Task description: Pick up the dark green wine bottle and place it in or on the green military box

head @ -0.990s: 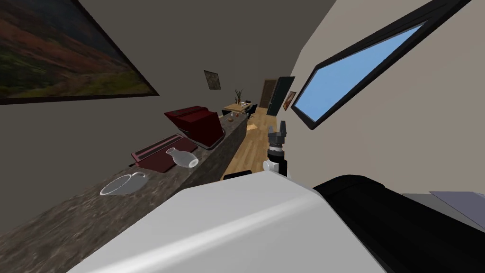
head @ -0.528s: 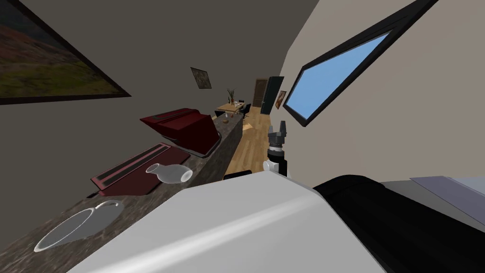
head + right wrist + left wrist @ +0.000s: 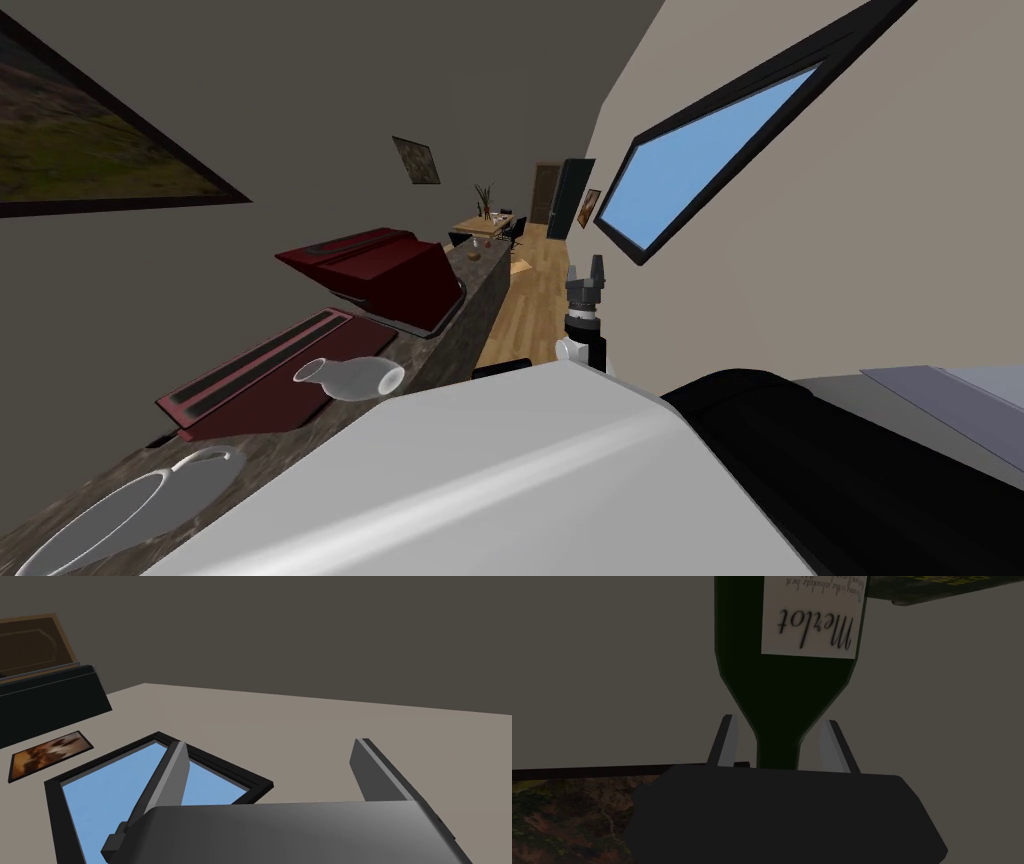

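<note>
The left gripper (image 3: 779, 721) holds the dark green wine bottle (image 3: 782, 696) by its neck. The two grey fingers (image 3: 728, 741) are drawn in on either side of the neck, and the bottle's shoulder and body reach away from them toward the top centre of the left wrist view. Its white label (image 3: 812, 621) reads "Merlot", upside down in this view. Past the bottle, in the upper right corner of that view, is the edge of an olive green box (image 3: 937, 586) with yellow lettering. It sits apart from the bottle's label.

In the head view, the right gripper (image 3: 587, 268) stands just right of centre and points upward. Its fingers are spread and hold nothing.

A dark, marbled bench (image 3: 280, 445) runs from the lower left corner toward the centre of the head view. A pale, shallow cup (image 3: 100, 520) sits on it in the lower left corner. Farther along, a pale vase (image 3: 355, 378) lies on its side against a flat dark red mat (image 3: 250, 375). Beyond the mat stands a dark red case (image 3: 380, 270) with its lid raised.

A wooden floor (image 3: 535, 300) stretches past the bench's far end to a small wooden table (image 3: 483, 224) bearing a plant (image 3: 485, 195), near the centre top.
</note>
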Robot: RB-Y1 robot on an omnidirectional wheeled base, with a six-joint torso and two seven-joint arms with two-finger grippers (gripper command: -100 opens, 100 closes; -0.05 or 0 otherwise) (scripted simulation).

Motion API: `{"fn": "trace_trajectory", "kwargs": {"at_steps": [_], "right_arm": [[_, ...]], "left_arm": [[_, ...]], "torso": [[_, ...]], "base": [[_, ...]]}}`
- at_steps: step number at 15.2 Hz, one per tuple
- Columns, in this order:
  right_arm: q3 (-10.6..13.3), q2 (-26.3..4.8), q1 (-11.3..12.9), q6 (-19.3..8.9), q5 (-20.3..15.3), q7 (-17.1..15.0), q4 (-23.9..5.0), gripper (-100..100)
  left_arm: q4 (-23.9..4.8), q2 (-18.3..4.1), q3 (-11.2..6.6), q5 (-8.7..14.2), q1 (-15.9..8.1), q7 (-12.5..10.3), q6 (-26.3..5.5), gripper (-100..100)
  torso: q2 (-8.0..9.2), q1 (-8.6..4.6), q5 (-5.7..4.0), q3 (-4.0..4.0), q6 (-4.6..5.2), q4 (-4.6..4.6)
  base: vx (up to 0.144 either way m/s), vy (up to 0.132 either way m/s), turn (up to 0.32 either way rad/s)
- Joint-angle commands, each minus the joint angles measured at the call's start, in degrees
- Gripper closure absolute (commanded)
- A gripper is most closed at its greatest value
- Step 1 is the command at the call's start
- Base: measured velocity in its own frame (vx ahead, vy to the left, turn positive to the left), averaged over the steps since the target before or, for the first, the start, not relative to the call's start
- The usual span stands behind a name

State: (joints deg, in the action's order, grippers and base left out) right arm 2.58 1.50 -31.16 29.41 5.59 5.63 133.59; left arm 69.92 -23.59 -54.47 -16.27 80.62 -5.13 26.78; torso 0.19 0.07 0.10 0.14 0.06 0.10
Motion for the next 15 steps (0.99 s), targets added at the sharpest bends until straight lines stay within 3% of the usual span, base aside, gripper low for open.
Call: {"fn": "trace_trajectory", "kwargs": {"at_steps": [1, 2, 3, 6, 15], "right_arm": [[0.0, 0.0, 0.0, 0.0, 0.0, 0.0, 0.0, 0], [0.0, 0.0, 0.0, 0.0, 0.0, 0.0, 0.0, 0], [0.0, 0.0, 0.0, 0.0, 0.0, 0.0, 0.0, 0], [0.0, 0.0, 0.0, 0.0, 0.0, 0.0, 0.0, 0], [0.0, 0.0, 0.0, 0.0, 0.0, 0.0, 0.0, 0]], "left_arm": [[0.0, 0.0, 0.0, 0.0, 0.0, 0.0, 0.0, 100], [0.0, 0.0, 0.01, 0.0, 0.0, 0.0, 0.0, 100], [0.4, -0.6, -0.38, 0.3, 1.6, -1.4, 0.1, 100], [0.8, -1.2, -0.83, 0.7, 3.3, -2.7, 0.2, 100], [3.1, -4.1, -3.15, 2.1, 11.6, -9.0, 0.7, 100]], "torso": [[0.0, 0.0, 0.0, 0.0, 0.0, 0.0], [0.01, 0.01, 0.0, 0.01, 0.0, 0.0], [0.02, 0.01, -0.01, 0.01, -0.01, 0.0], [0.29, 0.09, -0.09, 0.14, -0.04, 0.02], [0.47, 0.13, -0.12, 0.24, -0.07, 0.04]], "base": [[0.0, 0.0, 0.0], [0.0, 0.0, 0.0], [-0.03, 0.012, -0.002], [-0.074, 0.038, -0.004], [-0.092, 0.051, -0.005]]}}
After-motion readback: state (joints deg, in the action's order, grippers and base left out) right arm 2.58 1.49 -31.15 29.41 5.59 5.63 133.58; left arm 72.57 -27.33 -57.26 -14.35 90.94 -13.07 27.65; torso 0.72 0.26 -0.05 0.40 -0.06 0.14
